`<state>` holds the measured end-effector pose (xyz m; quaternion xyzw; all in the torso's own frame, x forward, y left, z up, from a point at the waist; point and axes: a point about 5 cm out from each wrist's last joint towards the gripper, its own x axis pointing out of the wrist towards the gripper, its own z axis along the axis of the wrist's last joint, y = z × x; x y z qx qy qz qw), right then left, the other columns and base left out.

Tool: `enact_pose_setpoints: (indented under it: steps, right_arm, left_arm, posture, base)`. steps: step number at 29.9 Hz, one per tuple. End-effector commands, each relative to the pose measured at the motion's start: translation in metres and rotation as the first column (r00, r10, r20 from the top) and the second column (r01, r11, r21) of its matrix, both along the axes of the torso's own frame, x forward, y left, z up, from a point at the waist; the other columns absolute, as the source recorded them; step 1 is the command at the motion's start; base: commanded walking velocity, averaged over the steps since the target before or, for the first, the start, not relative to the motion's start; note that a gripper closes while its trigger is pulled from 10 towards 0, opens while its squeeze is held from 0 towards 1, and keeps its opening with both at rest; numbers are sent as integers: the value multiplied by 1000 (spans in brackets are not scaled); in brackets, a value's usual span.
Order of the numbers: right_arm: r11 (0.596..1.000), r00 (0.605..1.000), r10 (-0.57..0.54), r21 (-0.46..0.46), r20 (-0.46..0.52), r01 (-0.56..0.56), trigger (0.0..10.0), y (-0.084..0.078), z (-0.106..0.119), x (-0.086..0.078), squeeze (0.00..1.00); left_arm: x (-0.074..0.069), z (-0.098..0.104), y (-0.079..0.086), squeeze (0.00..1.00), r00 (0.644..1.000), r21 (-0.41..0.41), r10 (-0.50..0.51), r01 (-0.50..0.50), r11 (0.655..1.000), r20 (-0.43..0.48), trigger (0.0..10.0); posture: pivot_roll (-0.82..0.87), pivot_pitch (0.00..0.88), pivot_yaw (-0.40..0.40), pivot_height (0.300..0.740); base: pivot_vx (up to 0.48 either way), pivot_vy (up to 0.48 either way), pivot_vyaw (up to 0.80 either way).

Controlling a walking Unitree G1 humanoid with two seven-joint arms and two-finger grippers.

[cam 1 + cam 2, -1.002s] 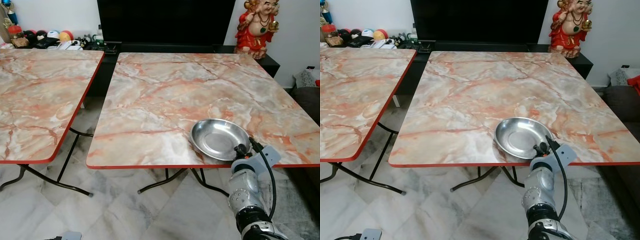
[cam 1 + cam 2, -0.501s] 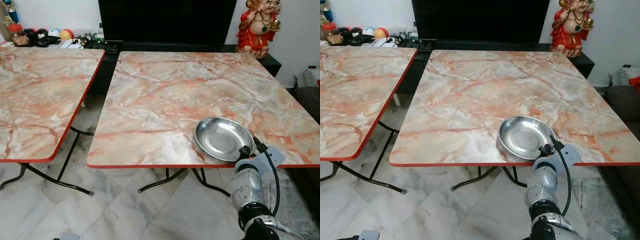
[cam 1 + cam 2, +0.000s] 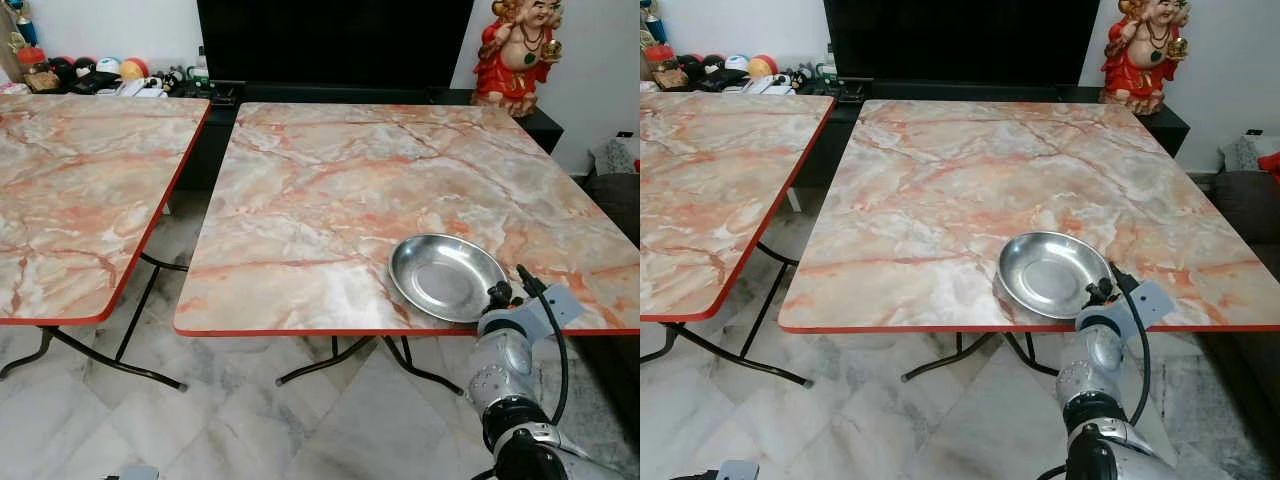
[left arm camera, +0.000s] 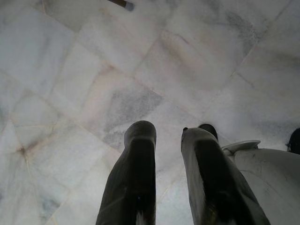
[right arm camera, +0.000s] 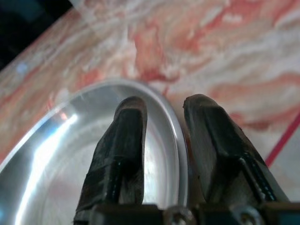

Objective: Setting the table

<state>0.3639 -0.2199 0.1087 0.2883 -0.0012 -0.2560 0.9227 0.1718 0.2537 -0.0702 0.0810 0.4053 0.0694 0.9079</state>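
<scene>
Right gripper [image 5: 161,117] fingers straddle steel plate [image 3: 445,277] rim, parted.

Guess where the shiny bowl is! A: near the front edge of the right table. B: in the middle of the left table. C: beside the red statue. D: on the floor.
A: the bowl sits on the right table near its front edge, with the right gripper straddling its rim.
</scene>
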Motion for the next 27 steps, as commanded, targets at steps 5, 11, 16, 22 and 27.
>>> enact_pose_setpoints:
  steps: [5, 11, 16, 22, 27]
  right_arm:
    - [997, 998, -53, -56, 21, 54, 10000, -9, 4, -3, 0]
    - [936, 970, -110, -306, 218, 176, 10000, -16, 24, -29, 0]
    - [893, 972, -136, -402, 191, 203, 10000, -25, 15, -68, 0]
    - [886, 992, 6, -460, -127, -64, 10000, -18, -32, -115, 0]
    - [929, 945, 144, -290, -294, -231, 10000, 1, -69, -120, 0]
  left_arm:
    - [-5, -3, -1, 0, 1000, -10, 5, -6, 1000, -14, 10000]
    - [-6, -3, -1, 0, 1000, -9, 26, -26, 1000, -7, 10000]
    - [-8, -4, -2, 0, 1000, -10, 24, -24, 1000, -14, 10000]
    - [-5, -3, -1, 0, 1000, -8, 22, -22, 1000, -8, 10000]
    - [-4, -2, -2, 0, 1000, -9, 27, -27, 1000, -2, 10000]
  posture:
    - [152, 95, -56, 740]
    - [144, 98, -70, 740]
    - [128, 97, -72, 740]
    - [105, 95, -80, 740]
    - [113, 92, -85, 740]
  base:
    - [0, 0, 0]
    - [0, 0, 0]
    - [0, 0, 0]
    - [0, 0, 0]
    - [0, 0, 0]
